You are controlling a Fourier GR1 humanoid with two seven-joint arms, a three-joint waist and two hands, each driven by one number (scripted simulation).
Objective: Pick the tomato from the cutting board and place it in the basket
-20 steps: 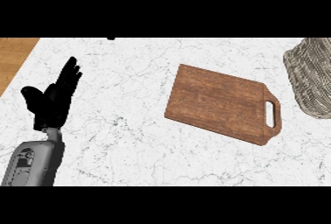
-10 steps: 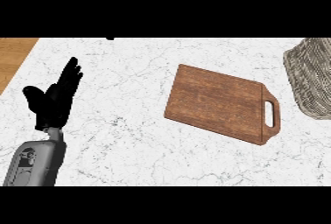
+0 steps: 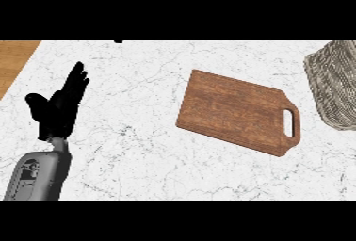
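The wooden cutting board (image 3: 236, 110) lies on the marble counter right of centre, its handle slot toward the right. Nothing lies on its top, and no tomato shows anywhere in the head view. A grey wicker basket (image 3: 335, 89) stands at the right edge, partly cut off by the frame. My left hand (image 3: 59, 108) rests open at the left, fingers straight and pointing up, well apart from the board. My right hand does not show.
The white marble counter (image 3: 139, 155) spreads around the board. A strip of wooden surface (image 3: 14, 59) shows at the upper left corner. A small dark object (image 3: 119, 41) peeks in at the top edge.
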